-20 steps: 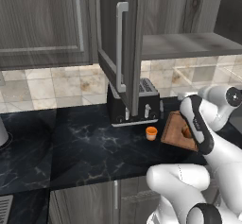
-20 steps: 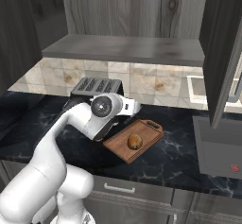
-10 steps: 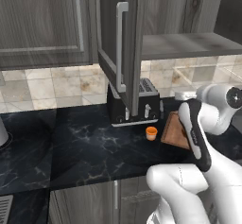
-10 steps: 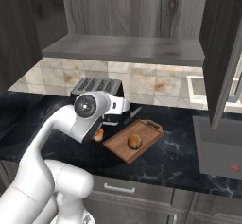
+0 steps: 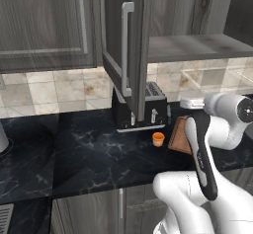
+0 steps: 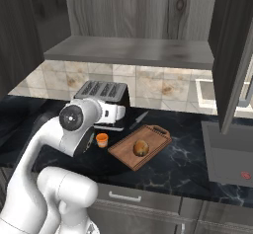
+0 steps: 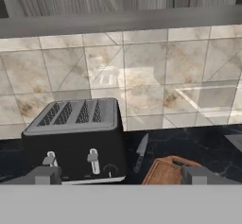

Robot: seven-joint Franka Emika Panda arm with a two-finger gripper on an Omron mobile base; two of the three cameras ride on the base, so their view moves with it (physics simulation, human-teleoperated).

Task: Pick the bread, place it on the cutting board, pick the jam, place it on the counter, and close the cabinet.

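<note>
The bread [image 6: 141, 148], a round golden-brown bun, lies on the reddish-brown cutting board [image 6: 157, 135], whose corner also shows in the hand view [image 7: 166, 172]. The orange jam [image 6: 102, 139] stands upright on the dark counter [image 6: 183, 165] just left of the board; from the left it is the jam [image 5: 158, 138] in front of the toaster. My gripper [image 7: 120, 176] is open with nothing between its fingers, held above the counter and facing the toaster and wall. The cabinet [image 5: 124, 50] hangs open, with its other door [image 6: 233, 55] swung out at the right.
A black toaster [image 7: 75, 138] stands against the tiled wall, with a knife [image 7: 140, 153] lying beside it behind the board. A bare shelf [image 6: 128, 50] sits inside the open cabinet. A grey appliance top [image 6: 230, 154] lies at the right.
The arm has pulled back and swung left, away from the board. The jam, which it covered before, now stands in plain sight on the counter.
</note>
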